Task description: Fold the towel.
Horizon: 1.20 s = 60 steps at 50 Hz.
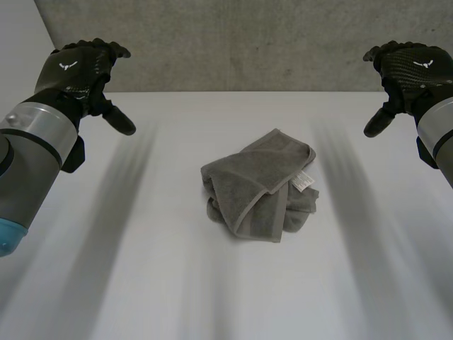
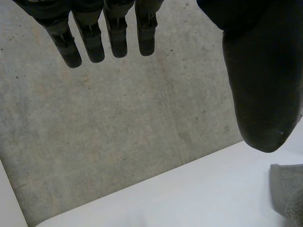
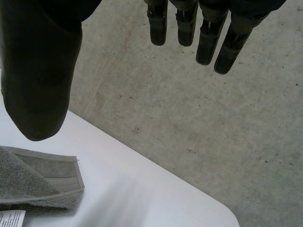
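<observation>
Lying crumpled, grey terry towel (image 1: 258, 185), hemmed edges, smooth white table (image 1: 141, 283)

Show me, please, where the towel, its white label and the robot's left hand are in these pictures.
towel (image 1: 258, 188): head view, middle of the crumpled grey heap.
white label (image 1: 304, 181): head view, centre of the tag on the towel.
left hand (image 1: 74, 71): head view, back of the hand.

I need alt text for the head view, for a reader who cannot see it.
A grey towel lies crumpled, partly folded, in the middle of a white table, a small white label showing on it. The robot's left hand and right hand hang open on either side, both apart from the towel.
</observation>
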{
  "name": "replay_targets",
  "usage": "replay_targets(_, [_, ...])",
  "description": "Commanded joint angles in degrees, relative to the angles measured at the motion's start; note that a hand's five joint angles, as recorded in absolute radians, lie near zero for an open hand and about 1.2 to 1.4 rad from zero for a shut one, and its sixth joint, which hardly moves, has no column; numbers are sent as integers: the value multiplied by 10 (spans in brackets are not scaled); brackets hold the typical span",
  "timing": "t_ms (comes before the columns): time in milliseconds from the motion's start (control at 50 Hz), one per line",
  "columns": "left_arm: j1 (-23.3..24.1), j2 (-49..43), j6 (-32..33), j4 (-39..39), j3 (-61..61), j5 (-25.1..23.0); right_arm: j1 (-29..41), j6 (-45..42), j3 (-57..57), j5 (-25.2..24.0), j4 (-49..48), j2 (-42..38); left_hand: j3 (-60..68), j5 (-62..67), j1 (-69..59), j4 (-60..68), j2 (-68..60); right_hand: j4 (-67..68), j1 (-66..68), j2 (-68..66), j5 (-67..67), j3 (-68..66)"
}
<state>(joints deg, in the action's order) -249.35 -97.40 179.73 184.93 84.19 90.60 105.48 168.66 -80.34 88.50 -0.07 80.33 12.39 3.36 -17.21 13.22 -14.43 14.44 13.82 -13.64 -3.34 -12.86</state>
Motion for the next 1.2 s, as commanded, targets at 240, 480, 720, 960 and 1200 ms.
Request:
replay_targets(240, [43,-16,1,2,27,-15,1,-49,7,-63,-1,-11,-24,12,26,-32,-2,-44,-38,36,33,29])
replay_targets(480, [195,-156,-10,-4,-8,42,1,-208,76,-228,-5,-219,-24,14,25,-32,-3,-44,-38,36,33,29])
replay_targets(720, [242,-270,-51,5,-90,98,3,-225,173,-228,-29,-358,-24,14,25,-32,-3,-44,-38,36,33,29])
replay_targets(960, [258,-347,-45,53,-146,135,22,-240,198,-221,-70,-419,-24,66,-28,-32,-55,-44,65,-67,-70,29])
replay_targets(1200, [246,-368,-35,87,-163,137,41,-230,193,-221,-77,-406,-24,596,-557,-32,-585,-44,662,-664,-667,29])
